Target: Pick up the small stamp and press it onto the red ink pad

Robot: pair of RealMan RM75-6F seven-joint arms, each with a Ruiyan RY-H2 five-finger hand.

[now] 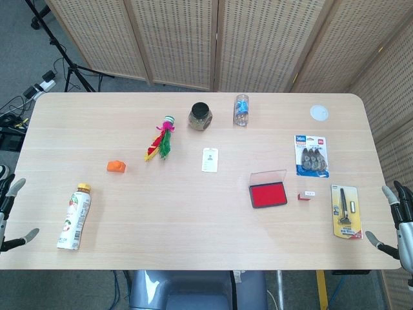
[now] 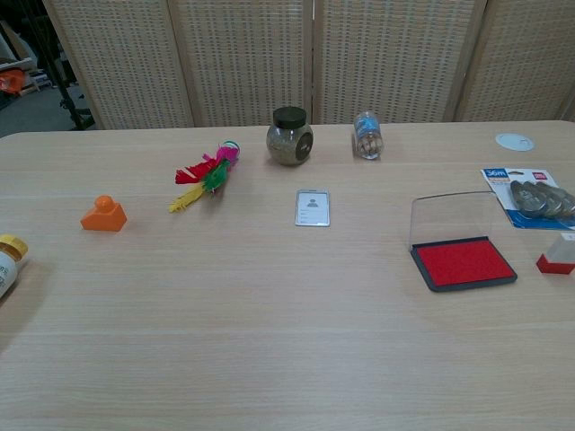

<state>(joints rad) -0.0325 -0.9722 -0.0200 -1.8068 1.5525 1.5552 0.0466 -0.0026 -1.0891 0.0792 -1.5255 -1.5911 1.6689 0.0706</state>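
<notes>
Small stamp (image 1: 307,195) lies just right of the ink pad (image 1: 268,195), nearest the empty, spread right hand (image 1: 399,223).

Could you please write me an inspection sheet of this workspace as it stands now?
Surface: wooden table, pale, no spills seen.
Job's things: small stamp lies just right of the red ink pad, apart from it; pad's clear lid stands open.
Clutter: drink bottle lying down, orange block, feather toy, glass jar, small clear bottle, ID card, two blister packs, white disc.
Hands: left robot hand and right robot hand at table edges, fingers apart, holding nothing.
Cables: on floor, far left.
Surroundings: woven folding screens, tripod legs.
</notes>
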